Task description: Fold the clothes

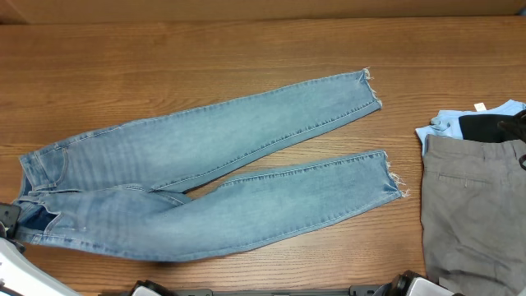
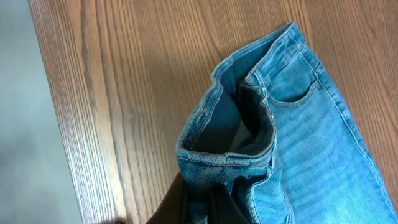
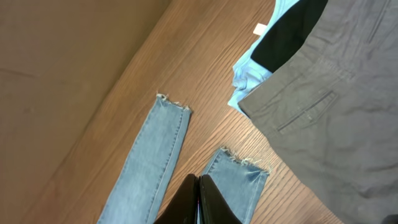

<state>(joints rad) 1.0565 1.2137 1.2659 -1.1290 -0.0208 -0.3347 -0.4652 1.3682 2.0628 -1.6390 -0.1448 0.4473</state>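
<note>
The light blue jeans (image 1: 205,164) lie flat on the wooden table, waist at the left, both legs running right to frayed hems. My left gripper (image 1: 10,218) is at the waist's near corner. In the left wrist view its fingers (image 2: 205,208) are shut on the waistband of the jeans (image 2: 311,124), which gapes open. My right gripper (image 1: 404,284) is high over the right side of the table, by the grey trousers. In the right wrist view its fingers (image 3: 199,199) are shut and empty, pointing towards the gap between the two legs (image 3: 149,155) near the hems.
Plain grey trousers (image 1: 472,214) lie at the right, over a black garment (image 1: 489,127) and a pale-blue one (image 1: 444,123); they also show in the right wrist view (image 3: 336,112). A cardboard wall (image 1: 246,8) runs along the back. The table's left edge (image 2: 37,124) is close to the waist.
</note>
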